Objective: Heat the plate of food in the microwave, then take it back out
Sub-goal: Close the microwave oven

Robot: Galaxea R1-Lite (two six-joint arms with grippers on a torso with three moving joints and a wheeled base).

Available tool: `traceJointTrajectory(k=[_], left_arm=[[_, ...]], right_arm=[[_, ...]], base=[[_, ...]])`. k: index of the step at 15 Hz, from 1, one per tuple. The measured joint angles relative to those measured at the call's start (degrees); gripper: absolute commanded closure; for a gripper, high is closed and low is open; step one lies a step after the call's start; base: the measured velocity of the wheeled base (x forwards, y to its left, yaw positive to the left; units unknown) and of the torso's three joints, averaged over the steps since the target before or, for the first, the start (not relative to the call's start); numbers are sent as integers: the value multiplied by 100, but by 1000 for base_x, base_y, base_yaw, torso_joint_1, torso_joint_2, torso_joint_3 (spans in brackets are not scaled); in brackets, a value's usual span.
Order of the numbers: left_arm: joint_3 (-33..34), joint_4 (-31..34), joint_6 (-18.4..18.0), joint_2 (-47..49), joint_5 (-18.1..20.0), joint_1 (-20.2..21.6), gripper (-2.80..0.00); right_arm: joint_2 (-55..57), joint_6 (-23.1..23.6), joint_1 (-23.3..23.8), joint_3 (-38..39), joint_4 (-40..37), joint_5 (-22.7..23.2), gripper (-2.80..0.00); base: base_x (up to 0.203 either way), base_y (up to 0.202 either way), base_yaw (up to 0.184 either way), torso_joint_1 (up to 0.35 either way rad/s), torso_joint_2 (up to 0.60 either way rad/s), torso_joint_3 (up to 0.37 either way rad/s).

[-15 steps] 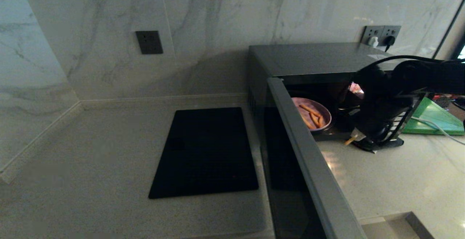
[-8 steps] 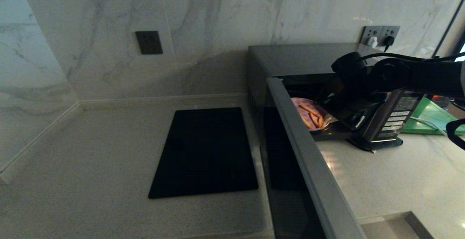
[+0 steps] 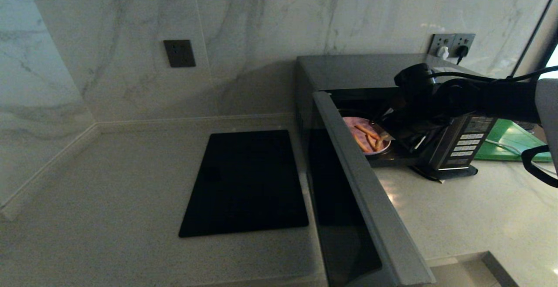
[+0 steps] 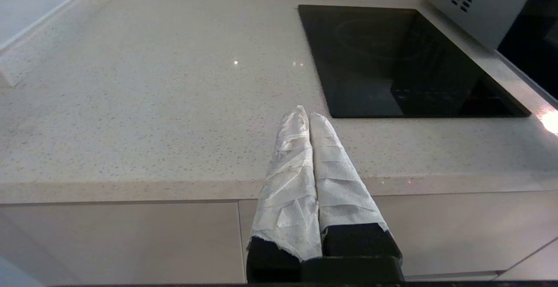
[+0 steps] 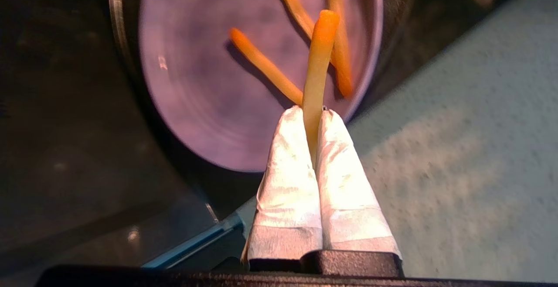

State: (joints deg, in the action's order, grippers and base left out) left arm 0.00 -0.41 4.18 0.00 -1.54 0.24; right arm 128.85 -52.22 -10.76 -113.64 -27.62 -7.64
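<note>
Right wrist view, right gripper [image 5: 314, 112] pinching fry [image 5: 318, 60]

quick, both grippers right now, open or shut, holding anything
Left gripper: shut, empty, parked above the pale speckled counter.
Right gripper: shut on a thin orange fry stick, over the lilac plate of food.

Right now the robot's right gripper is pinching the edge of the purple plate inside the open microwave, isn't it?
Not quite. The right gripper is shut on a single fry, not on the rim of the plate of food. The right wrist view shows the fry poking out between its fingers, above the plate. The plate does sit inside the microwave, whose door stands open.
</note>
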Motion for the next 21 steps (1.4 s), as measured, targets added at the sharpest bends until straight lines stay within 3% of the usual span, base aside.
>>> traceJointTrajectory(k=[6, 7, 21], left_arm=[[0, 0, -1, 0, -1, 0, 0], [0, 0, -2, 0, 0, 0, 0], [0, 0, 0, 0, -1, 0, 0]], right_arm=[[30, 2, 5, 117, 189, 238, 0], [30, 7, 5, 177, 191, 244, -280], [-65, 28, 100, 299, 155, 252, -280]], base=[[0, 0, 0, 0, 0, 0], [0, 0, 0, 0, 0, 0], [0, 0, 0, 0, 0, 0]])
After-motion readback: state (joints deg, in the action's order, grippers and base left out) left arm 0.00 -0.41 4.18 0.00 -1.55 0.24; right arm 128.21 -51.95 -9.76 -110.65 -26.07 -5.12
